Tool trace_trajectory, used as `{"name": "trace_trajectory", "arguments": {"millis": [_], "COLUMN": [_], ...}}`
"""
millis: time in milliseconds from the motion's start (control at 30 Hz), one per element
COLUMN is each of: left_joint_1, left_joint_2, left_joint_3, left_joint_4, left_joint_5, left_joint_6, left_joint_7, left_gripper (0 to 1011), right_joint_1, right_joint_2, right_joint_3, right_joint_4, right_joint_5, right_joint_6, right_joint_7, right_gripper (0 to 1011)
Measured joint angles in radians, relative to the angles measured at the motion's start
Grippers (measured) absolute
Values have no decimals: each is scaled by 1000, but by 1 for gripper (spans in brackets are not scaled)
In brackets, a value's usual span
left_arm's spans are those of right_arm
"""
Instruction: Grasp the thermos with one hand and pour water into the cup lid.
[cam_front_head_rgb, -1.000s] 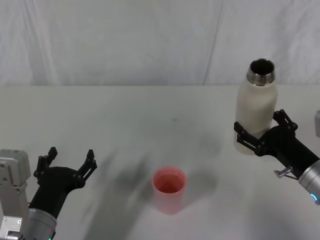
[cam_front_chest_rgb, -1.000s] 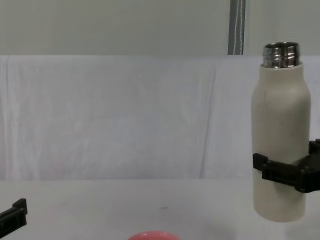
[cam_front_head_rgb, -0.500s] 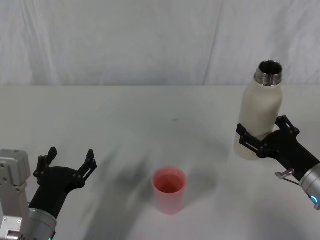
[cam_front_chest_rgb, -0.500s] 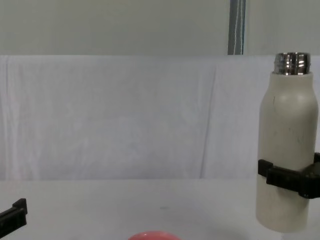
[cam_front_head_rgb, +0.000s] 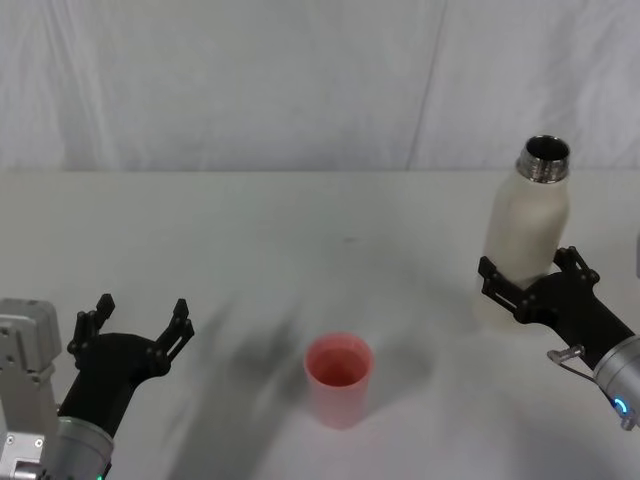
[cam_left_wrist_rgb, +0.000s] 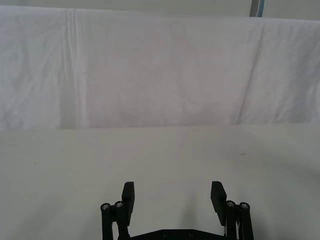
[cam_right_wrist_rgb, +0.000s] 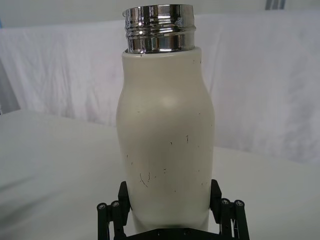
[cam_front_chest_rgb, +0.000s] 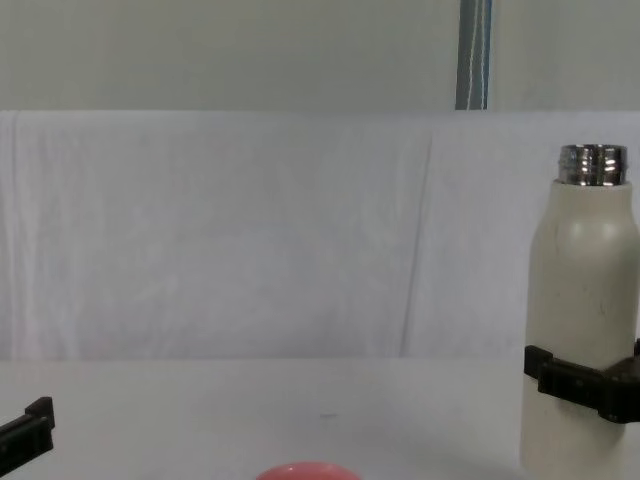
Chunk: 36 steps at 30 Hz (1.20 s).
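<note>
Table (cam_front_head_rgb: 200, 230): broad, flat, white surface, backed at its far edge by a hanging white cloth (cam_front_head_rgb: 250, 80). Cup lid (cam_front_head_rgb: 338, 379): small round pink-red cup, set upright and open-mouthed on the near middle of the table, standing alone. Thermos (cam_front_head_rgb: 523, 236): tall cream-white bottle with an uncapped steel neck, seen upright at the table's right side, well apart from the cup lid; contact between its base and the surface cannot be told.

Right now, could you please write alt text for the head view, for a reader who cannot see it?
The right gripper holds an upright, uncapped cream thermos by its lower body at the right of a white table. A small pink cup lid stands near the front centre, and the left gripper rests open at the lower left.
</note>
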<state>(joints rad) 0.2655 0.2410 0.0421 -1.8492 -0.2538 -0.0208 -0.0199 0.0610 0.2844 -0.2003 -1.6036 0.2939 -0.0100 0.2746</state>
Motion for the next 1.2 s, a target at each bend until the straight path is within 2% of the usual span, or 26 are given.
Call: {"name": "trace_trajectory", "arguments": {"millis": [533, 1200], "left_joint_1": [0, 0], "left_joint_2": [0, 0], "left_joint_3": [0, 0], "left_joint_4": [0, 0], "left_joint_5": [0, 0], "left_joint_6": [0, 0], "left_joint_7": [0, 0], "left_gripper": [1001, 1001], "right_joint_1": [0, 75], "right_joint_2": [-29, -51], "right_joint_3": [7, -19], "right_joint_4": [37, 127], "right_joint_5": [1, -48], "right_joint_6": [-17, -40], "right_joint_7": [-28, -18], "right_gripper": [953, 953]}}
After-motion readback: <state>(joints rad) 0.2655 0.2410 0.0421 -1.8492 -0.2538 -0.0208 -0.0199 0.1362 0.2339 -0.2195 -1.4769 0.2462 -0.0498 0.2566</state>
